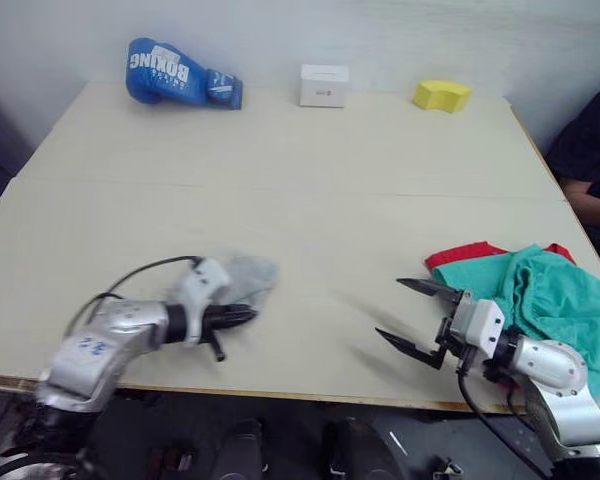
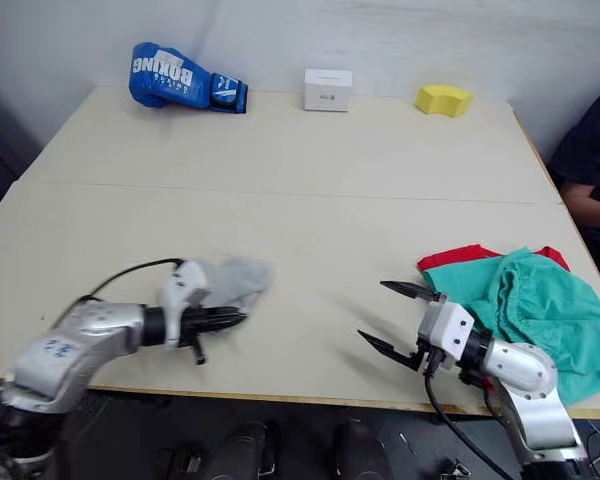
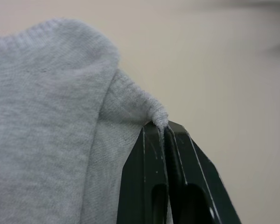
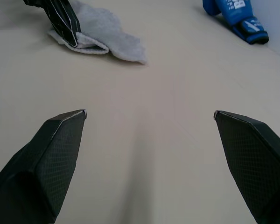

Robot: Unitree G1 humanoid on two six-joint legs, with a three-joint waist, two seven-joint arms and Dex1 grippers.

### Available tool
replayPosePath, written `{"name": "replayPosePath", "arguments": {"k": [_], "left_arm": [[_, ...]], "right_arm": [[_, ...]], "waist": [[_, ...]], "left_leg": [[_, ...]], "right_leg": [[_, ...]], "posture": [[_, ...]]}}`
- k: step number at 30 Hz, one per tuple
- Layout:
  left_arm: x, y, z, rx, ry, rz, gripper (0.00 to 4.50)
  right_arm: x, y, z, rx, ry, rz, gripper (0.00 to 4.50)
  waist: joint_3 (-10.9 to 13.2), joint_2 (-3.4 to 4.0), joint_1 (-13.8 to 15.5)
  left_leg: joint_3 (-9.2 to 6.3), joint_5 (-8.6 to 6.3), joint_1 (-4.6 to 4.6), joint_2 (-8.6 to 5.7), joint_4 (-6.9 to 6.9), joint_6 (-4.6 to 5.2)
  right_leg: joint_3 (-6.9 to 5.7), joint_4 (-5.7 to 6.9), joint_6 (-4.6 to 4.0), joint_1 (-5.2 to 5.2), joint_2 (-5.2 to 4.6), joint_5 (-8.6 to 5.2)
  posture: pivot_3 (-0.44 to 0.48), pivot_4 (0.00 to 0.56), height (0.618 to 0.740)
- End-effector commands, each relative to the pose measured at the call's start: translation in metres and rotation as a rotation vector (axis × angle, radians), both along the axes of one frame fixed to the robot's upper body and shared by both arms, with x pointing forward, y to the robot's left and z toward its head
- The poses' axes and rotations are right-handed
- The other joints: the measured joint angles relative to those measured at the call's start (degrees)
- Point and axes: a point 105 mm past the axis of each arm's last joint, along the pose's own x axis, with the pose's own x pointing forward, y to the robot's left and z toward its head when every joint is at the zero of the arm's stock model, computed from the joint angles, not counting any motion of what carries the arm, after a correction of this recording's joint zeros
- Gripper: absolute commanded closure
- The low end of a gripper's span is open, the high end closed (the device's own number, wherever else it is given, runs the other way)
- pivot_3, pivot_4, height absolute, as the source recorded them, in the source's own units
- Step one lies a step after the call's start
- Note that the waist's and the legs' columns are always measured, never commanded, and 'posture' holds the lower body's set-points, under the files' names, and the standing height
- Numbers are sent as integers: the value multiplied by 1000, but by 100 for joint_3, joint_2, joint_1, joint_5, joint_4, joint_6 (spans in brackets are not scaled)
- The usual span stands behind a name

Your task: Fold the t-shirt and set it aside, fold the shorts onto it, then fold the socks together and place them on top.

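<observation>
The bench (image 1: 310, 190) carries the teal shorts (image 1: 560, 300) heaped over the red t-shirt (image 1: 465, 254) at its right edge. A blue glove (image 1: 180, 75) reads "BOXING". The left gripper (image 1: 242, 316) pinches the grey socks (image 1: 250, 277) near the front edge; the right gripper (image 1: 412, 315) gapes empty.

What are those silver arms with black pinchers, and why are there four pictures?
They belong to a robot. Two pictures come from cameras in its head, looking down at a pale wooden table. The other two come from cameras on its wrists. The left gripper is pinched shut on the small grey knitted socks; the left wrist picture shows that close up. The right gripper is open and holds nothing. Beside it the teal-green cloth shorts lie on the red cloth t-shirt. At the far edge sit a blue boxing glove, a white box and a yellow block.
</observation>
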Motion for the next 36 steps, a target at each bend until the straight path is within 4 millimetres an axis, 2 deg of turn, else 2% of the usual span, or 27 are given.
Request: {"name": "replayPosePath", "arguments": {"k": [1,5,9,11,13,16,18,22,24,29,31,34,36], "left_arm": [[-1,-19,2,-6,16,-34,4263],[-6,-32,25,-74,-42,-149,3272],[-17,-20,59,-184,-164,-310,2097],[-10,-2,77,-245,-168,-277,2097],[7,16,88,-225,-223,-202,2097],[39,46,81,-89,-273,-76,2097],[58,59,75,-31,-288,-16,2097],[86,65,70,-25,-294,72,2097],[91,65,63,-16,-256,81,2097],[91,62,53,-17,-171,71,2097],[90,63,48,-3,-136,72,2051],[88,66,40,14,-91,85,2051],[83,65,36,11,-47,75,2452]], "right_arm": [[-4,-4,10,-32,-44,-5,0],[2,-4,19,8,-51,-41,0],[-8,18,16,-1,46,61,0],[-7,32,16,-12,66,100,0],[-4,44,12,-40,89,125,0],[4,71,1,-94,103,191,0],[11,87,-11,-152,97,224,0],[26,110,-20,-181,72,225,0],[28,120,-25,-197,78,239,0],[34,128,-40,-258,71,236,0],[38,131,-39,-251,55,235,388],[39,136,-38,-256,14,262,1316],[39,138,-38,-258,1,279,1970]], "waist": [[1,-1,-51],[1,-1,-59],[1,-1,-50],[1,-1,-55],[1,-1,-52],[1,0,-42],[1,-1,-46],[0,-5,8],[1,-5,16],[-1,-8,-30],[-1,-9,-63],[-1,-9,-73],[-1,-9,-68]], "left_leg": [[0,0,1,1,2,0],[-2,10,10,11,7,-11],[-7,19,9,21,5,-26],[-5,18,8,26,4,-27],[-6,18,8,29,5,-27],[-6,21,8,28,5,-23],[-4,21,9,27,6,-23],[-1,24,-40,25,7,-18],[-1,35,-109,27,47,-41],[10,31,-114,27,57,-35],[9,31,-104,27,60,-34],[3,30,-85,28,58,-28],[-2,38,-78,31,56,-19]], "right_leg": [[3,1,2,1,3,1],[8,11,2,3,19,5],[8,12,-5,1,28,8],[8,10,-10,-1,29,7],[7,10,-14,-2,29,8],[4,8,-21,-2,29,14],[4,7,-21,-2,29,15],[4,6,-20,-50,27,19],[-1,29,-15,-109,30,17],[1,29,-8,-104,31,15],[1,25,-7,-96,31,15],[2,49,-9,-92,33,16],[-1,60,-20,-91,35,25]], "posture": [[0,150,740],[0,150,740],[0,150,740],[0,150,740],[0,150,740],[0,150,740],[0,150,740],[0,150,740],[0,150,740],[0,150,740],[0,150,740],[0,150,740],[0,150,740]]}}
